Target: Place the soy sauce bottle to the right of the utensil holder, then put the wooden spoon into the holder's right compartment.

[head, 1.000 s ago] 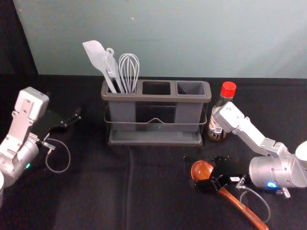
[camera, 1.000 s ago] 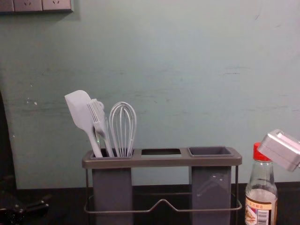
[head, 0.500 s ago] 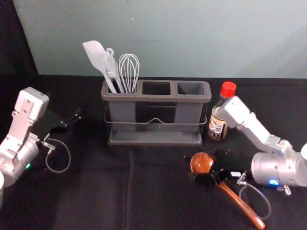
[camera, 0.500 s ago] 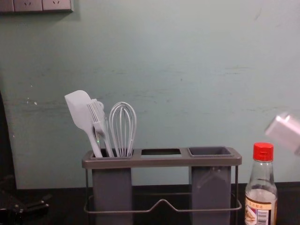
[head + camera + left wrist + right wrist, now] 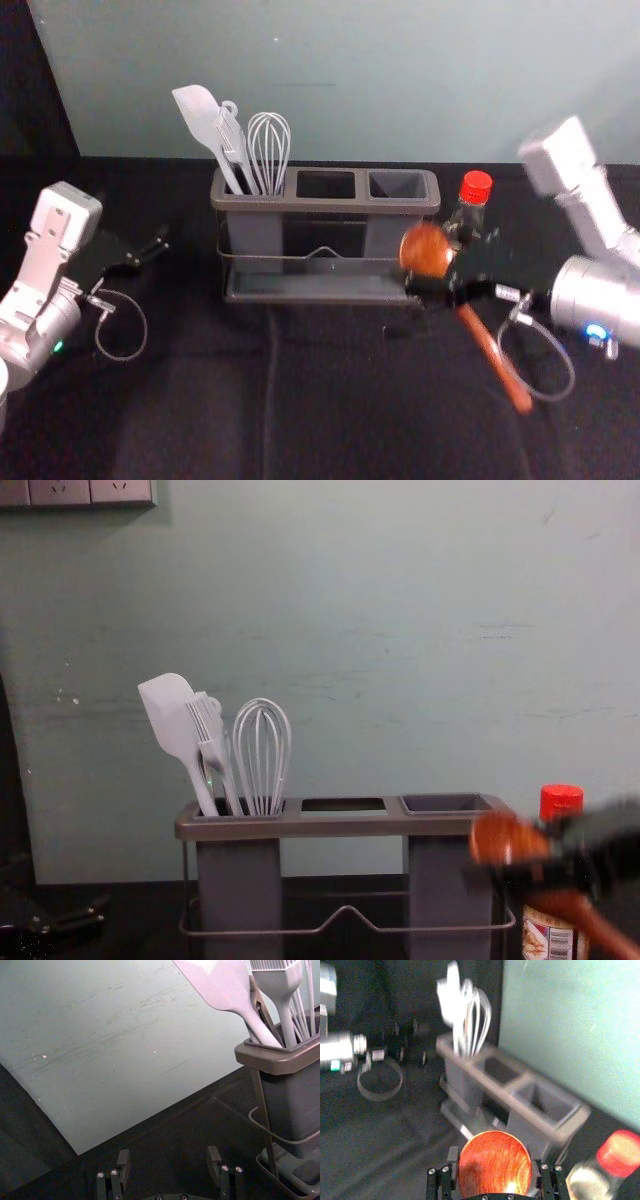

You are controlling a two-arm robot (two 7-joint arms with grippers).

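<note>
Right gripper [image 5: 443,266] is closed on the wooden spoon [image 5: 425,250], gripping it near the bowl. Head view: room for movement runs across the black cloth [image 5: 180,410] between the left gripper [image 5: 138,232] and the utensil holder [image 5: 320,204], and along the holder's near side; clearance is tight by the soy sauce bottle [image 5: 476,187], which stands upright just beside the holder's right end. The cloth reaches back to a grey-green wall [image 5: 350,90]. Spatula [image 5: 200,115], brush [image 5: 235,150] and whisk [image 5: 269,145] occupy the left compartment. The spoon is held at the near side of the right compartment [image 5: 397,184], its handle slanting toward the robot and to the right.

Left wrist view: the holder's left end lies near, past one finger. Behind are cloth and wall. The left gripper's jaws stand wide apart.

Right wrist view: the holder rim and the bottle's red cap lie beyond the spoon, near it. Both jaws flank the round wooden bowl.

Chest view: sockets [image 5: 60,491] are fixed to the wall, upper left. Spoon and right gripper pass in front of the bottle, the handle sloping down to the right; the gripper is blurred, seemingly apart from the bottle, though contact cannot be judged.
</note>
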